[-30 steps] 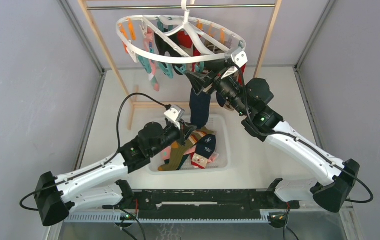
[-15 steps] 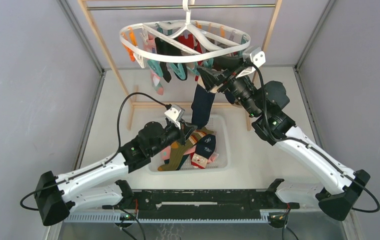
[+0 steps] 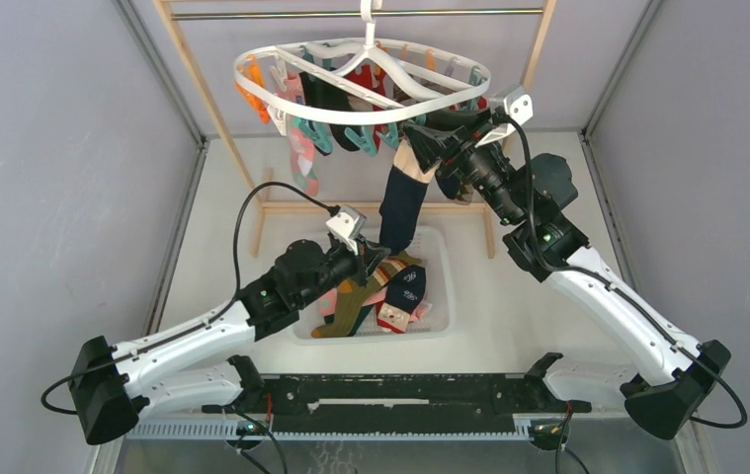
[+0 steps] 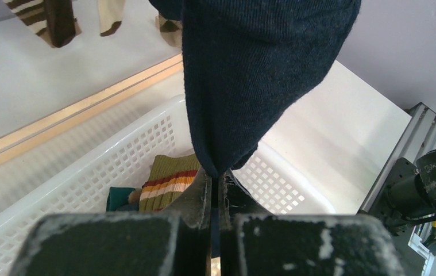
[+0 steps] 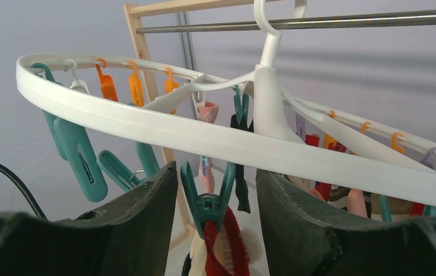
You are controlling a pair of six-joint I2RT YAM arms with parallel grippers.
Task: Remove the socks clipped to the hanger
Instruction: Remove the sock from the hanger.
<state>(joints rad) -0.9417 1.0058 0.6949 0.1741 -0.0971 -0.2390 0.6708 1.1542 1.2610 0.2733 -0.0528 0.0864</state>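
The white oval hanger hangs by its hook from the metal rod of the wooden rack, above the far side of the table, with orange, teal and white clips dangling from its ring and several socks clipped under it, pink, black and red among them. A navy sock with a cream top hangs from the ring's right front down to the white mesh basket. The left gripper is clenched on the toe of that sock just above the basket, and the wrist view shows the fabric pinched between its closed fingers. The right gripper is raised to the top of the navy sock, right under the ring; its jaws stand apart on either side of a teal clip that bites on red and cream fabric, with a sliver of gap on each side. More socks lie heaped in the basket, an olive striped one showing through
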